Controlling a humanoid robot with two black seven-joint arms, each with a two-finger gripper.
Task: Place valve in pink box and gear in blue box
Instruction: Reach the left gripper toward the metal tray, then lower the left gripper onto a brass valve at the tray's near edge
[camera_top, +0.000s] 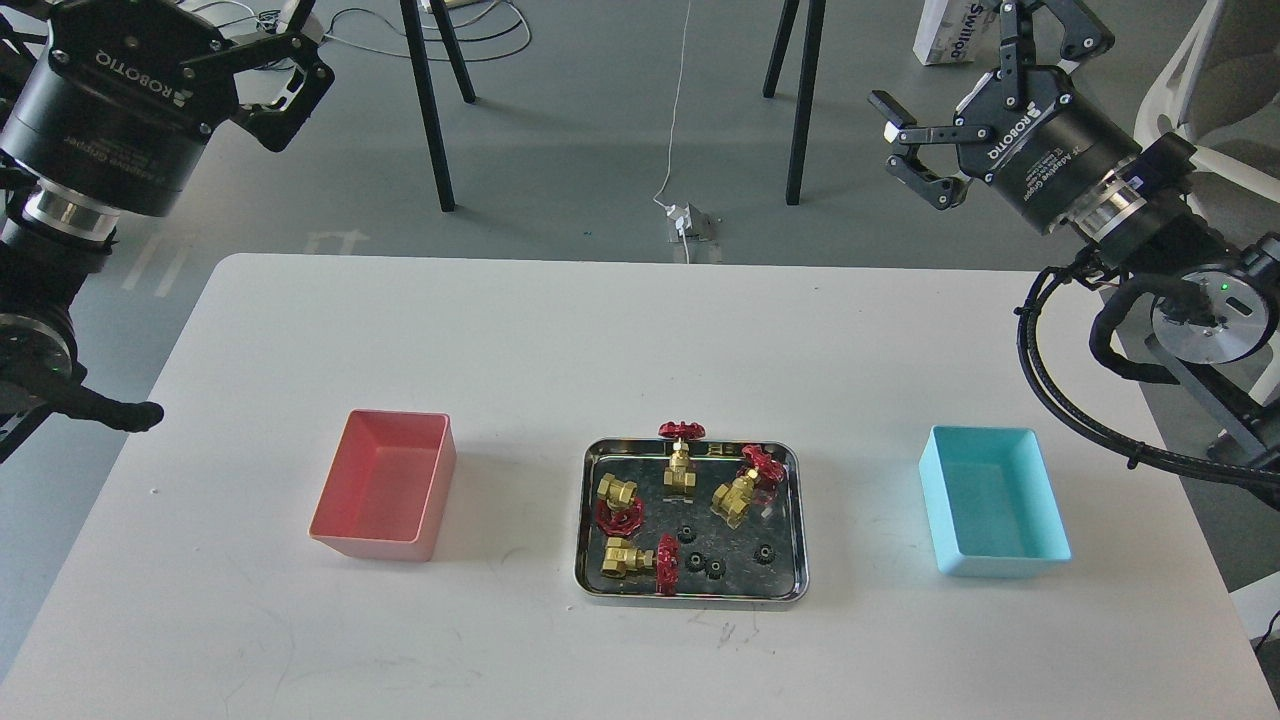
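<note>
Several brass valves with red handwheels, such as one at the back and one to its right, lie in a shiny steel tray at the table's middle front. Several tiny black gears, such as one, lie in the tray's front right part. The pink box stands empty left of the tray. The blue box stands empty right of it. My left gripper is open, high at the top left, off the table, with one finger cut by the view's edge. My right gripper is open and empty, high at the top right.
The white table has a rounded back left corner. Black stand legs, a cable and a power socket are on the floor behind it. A white chair stands at the back right.
</note>
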